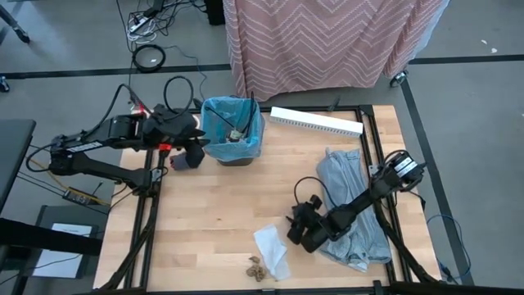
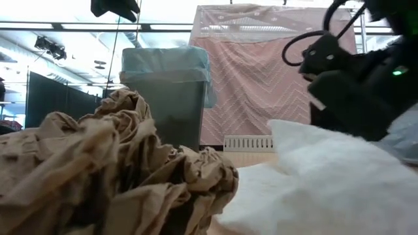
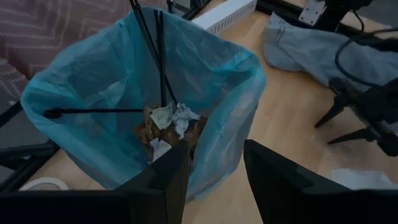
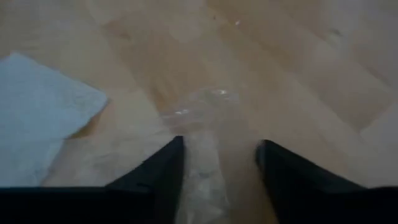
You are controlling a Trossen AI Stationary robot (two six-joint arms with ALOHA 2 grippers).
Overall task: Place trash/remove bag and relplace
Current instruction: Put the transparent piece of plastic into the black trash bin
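Near the table's (image 1: 213,213) front edge lie white tissue (image 1: 271,244) and a brown crumpled lump (image 1: 256,266), light, soft, best pinched mid-fold. The right gripper (image 1: 296,228) hovers beside them, fingers apart, empty.

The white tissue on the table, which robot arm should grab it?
Probably the right. The right gripper is open and low, just beside the white tissue. The left gripper waits far off at the bin.
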